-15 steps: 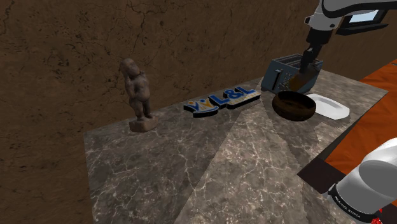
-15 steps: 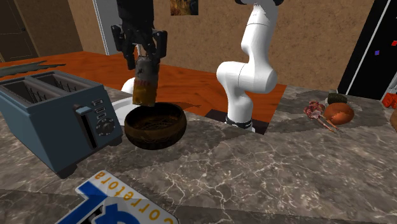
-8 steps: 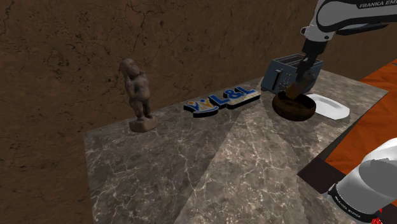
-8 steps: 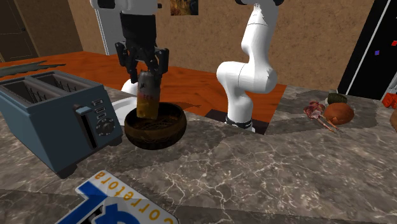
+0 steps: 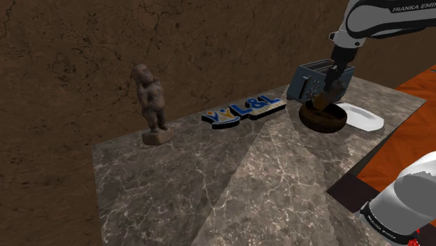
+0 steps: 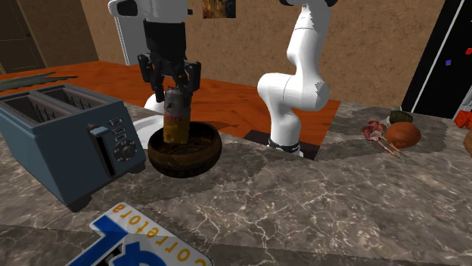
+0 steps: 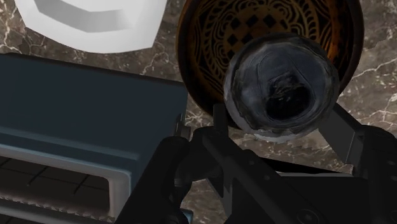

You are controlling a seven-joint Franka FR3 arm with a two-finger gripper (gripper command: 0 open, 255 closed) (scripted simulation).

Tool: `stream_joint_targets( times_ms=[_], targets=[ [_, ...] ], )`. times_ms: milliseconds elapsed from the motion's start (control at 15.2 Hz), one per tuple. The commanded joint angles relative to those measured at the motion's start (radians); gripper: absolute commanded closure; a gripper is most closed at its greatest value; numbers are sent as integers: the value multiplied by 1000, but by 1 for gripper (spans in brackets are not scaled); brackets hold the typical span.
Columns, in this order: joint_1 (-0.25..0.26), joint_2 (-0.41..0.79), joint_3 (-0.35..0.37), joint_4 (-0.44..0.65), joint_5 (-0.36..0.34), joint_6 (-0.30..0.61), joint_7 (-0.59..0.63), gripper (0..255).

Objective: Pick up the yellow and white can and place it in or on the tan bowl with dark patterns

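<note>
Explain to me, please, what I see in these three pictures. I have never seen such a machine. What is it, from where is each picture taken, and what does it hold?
The machine is a white robot arm with a black two-finger gripper. The shoulder view looks down from beside and a little behind the arm. The second exterior view faces the arm across the marbled counter. The wrist view looks along the gripper from the hand itself. On the counter are a blue toaster, a brown patterned bowl, a white plate, a statue and a lettered sign. The gripper clasps a yellow and white can near its top, and the can's lower end is inside the bowl.
</note>
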Motion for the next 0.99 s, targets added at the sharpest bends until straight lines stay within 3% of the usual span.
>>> stream_joint_targets(
  times_ms=[0,330,594,924],
  targets=[
    [0,0,0,0,0,0,0,0],
    [0,0,0,0,0,0,0,0],
    [6,7,13,132,9,-126,-3,0],
    [6,7,13,132,9,-126,-4,0]
  ],
)
